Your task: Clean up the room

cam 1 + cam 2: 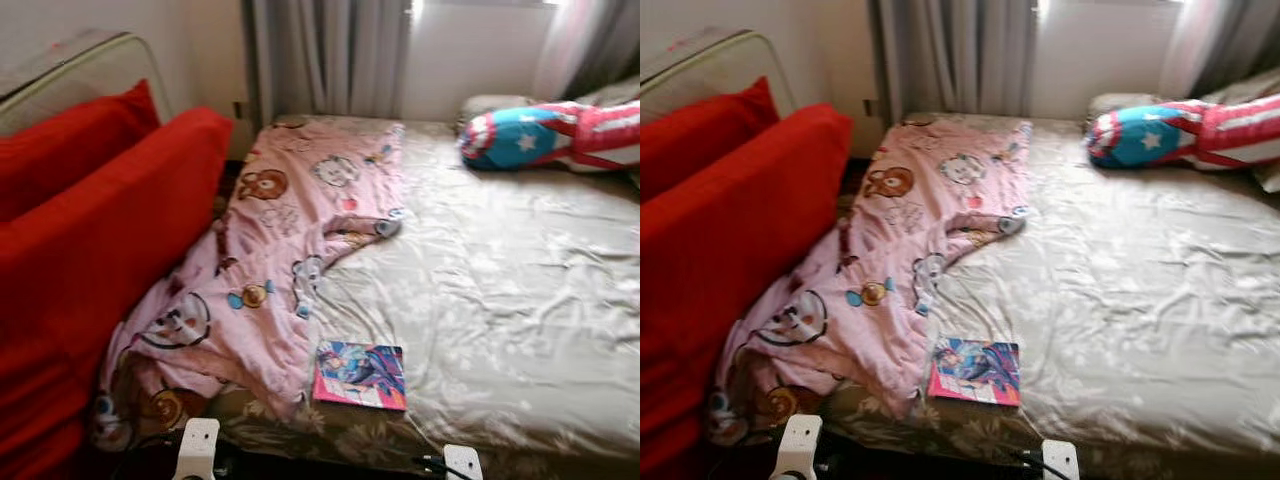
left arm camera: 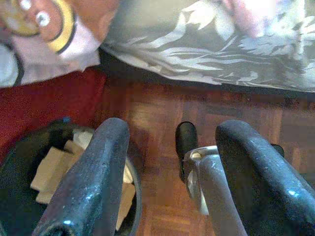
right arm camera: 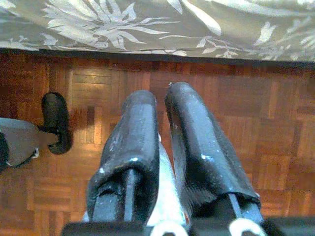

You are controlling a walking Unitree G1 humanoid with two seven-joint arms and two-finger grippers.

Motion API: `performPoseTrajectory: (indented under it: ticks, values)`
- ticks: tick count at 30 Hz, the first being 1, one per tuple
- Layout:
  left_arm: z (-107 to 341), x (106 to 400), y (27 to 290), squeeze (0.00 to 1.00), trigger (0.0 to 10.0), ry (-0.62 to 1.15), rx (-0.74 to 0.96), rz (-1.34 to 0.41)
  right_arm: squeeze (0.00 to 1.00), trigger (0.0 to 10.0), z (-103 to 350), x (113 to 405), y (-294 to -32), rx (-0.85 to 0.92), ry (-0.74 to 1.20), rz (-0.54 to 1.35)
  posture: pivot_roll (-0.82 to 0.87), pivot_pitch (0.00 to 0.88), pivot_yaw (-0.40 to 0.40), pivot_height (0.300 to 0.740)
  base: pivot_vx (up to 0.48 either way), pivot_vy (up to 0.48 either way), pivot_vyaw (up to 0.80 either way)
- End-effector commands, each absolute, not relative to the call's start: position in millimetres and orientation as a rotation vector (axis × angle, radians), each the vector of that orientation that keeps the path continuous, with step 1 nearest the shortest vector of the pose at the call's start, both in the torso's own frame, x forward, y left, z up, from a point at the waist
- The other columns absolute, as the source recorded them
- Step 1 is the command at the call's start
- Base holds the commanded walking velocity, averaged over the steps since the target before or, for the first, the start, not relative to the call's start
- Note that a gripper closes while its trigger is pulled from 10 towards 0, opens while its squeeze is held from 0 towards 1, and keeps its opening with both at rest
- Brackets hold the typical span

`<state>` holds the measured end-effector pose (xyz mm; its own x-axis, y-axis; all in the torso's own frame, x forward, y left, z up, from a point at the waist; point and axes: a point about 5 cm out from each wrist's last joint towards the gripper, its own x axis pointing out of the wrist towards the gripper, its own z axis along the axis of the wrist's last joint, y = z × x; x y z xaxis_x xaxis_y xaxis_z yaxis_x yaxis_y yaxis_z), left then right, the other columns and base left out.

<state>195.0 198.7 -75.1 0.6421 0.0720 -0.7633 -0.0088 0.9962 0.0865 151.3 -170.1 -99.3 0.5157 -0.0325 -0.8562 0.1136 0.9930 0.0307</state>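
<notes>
A bed (image 1: 520, 300) with a beige flowered sheet takes up most of the head views; its near edge runs along the bottom of them, its far edge meets the wall under grey curtains (image 1: 330, 55); a pink cartoon blanket (image 1: 270, 250) lies rumpled down the bed's left side, from the far edge to the near corner, where it spills over the edge; a book (image 1: 361, 375) with a bright cover lies flat on the sheet just beside the blanket's hem, close to the near edge; a red, white and blue pillow (image 1: 560, 135) sits at the far right corner; the sheet between book and pillow is open; 2 red cushions (image 1: 100, 230) stand along the bed's left side, touching the blanket.

The left gripper (image 2: 170, 177) hangs low over parquet floor (image 2: 162, 113) by the bed's side, its 2 fingers (image 2: 93, 182) well apart, holding nothing; under it sits a dark bin (image 2: 19, 196) with pale scraps inside, beside red fabric; the robot's black foot (image 2: 186, 140) shows between the fingers.

The right gripper (image 3: 162, 147) hangs over bare parquet in front of the hanging sheet edge, fingers nearly together with a narrow gap, nothing between them; a black foot (image 3: 56, 123) stands off to one side.
</notes>
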Motion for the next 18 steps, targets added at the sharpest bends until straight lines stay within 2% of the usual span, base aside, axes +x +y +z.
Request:
performPoseTrajectory:
  ticks: [1,16,18]
  values:
    - [-76.1,193.1,198.1,0.00,10.0,0.879,0.083,0.039,0.00,10.0,-99.2,151.8,-169.8,0.093,1.023,-0.098,-0.05,0.000,-0.039,0.740,0.000,0.000,0.00]
    - [-76.8,192.2,196.1,0.00,10.0,0.881,0.092,0.021,0.00,10.0,-99.3,151.5,-170.3,0.082,1.025,-0.090,-0.05,0.000,-0.039,0.740,0.000,0.000,0.00]
    - [-76.6,192.4,196.5,0.00,10.0,0.879,0.092,0.024,0.00,10.0,-99.0,151.9,-170.1,0.075,1.020,-0.082,-0.05,0.000,-0.037,0.740,0.000,0.000,0.65]
